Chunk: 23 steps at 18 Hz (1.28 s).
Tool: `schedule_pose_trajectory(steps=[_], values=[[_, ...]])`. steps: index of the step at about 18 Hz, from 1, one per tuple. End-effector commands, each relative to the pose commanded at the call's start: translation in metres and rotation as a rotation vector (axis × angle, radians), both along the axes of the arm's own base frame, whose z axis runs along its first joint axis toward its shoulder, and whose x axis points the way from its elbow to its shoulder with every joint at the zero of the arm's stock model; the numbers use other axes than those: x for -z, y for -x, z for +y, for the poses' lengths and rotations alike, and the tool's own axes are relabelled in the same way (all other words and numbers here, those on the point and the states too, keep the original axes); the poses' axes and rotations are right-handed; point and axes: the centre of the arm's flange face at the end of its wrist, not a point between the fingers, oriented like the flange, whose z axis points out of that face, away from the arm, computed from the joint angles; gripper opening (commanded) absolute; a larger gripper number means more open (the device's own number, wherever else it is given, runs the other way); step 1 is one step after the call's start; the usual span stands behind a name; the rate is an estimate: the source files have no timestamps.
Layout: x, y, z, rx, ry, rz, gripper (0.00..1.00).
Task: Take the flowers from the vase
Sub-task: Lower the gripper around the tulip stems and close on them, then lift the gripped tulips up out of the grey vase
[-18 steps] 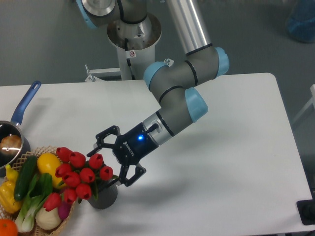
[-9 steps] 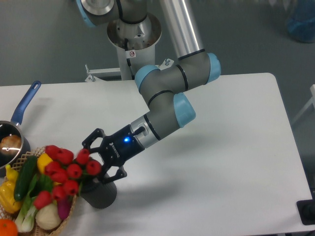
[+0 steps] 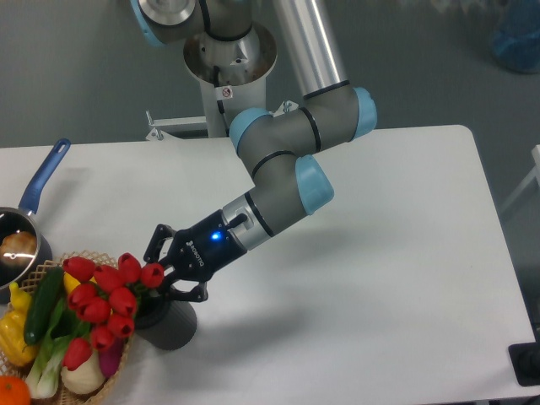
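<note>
Camera view: gripper (image 3: 165, 272) clamped on flowers (image 3: 105, 297) at stems, bunch leaning toward 9 o'clock over basket (image 3: 118, 371); vase (image 3: 171, 324) upright below; pan (image 3: 25, 229) at 10.

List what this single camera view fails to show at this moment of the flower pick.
- Stems of the flowers: hidden behind the buds and the gripper.
- Grip: whether the fingers truly clamp the stems cannot be told.
- Mouth of the vase: covered by the bunch.
- Wicker basket and pan: cut off by the left edge.
</note>
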Motion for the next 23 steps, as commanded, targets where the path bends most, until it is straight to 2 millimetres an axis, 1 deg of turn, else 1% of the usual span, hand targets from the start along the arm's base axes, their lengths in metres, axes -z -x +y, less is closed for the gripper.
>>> schedule_pose_trajectory(steps=[2,3,7,9,12,16,18,23], values=[[-0.014,0.001,-0.004,-0.012,-0.006,-0.004,0.12],[-0.017,0.001,-0.005,-0.017,-0.004,-0.007,0.11],[-0.028,0.005,-0.006,-0.030,-0.009,-0.020,0.10],[-0.030,0.005,-0.006,-0.033,-0.006,-0.029,0.10],[-0.040,0.006,-0.010,-0.037,-0.032,-0.046,0.10],[-0.070,0.010,-0.021,-0.057,-0.078,-0.086,0.10],[-0.085,0.016,-0.030,-0.072,-0.106,-0.108,0.10],[-0.108,0.027,-0.043,-0.078,-0.184,-0.133,0.10]])
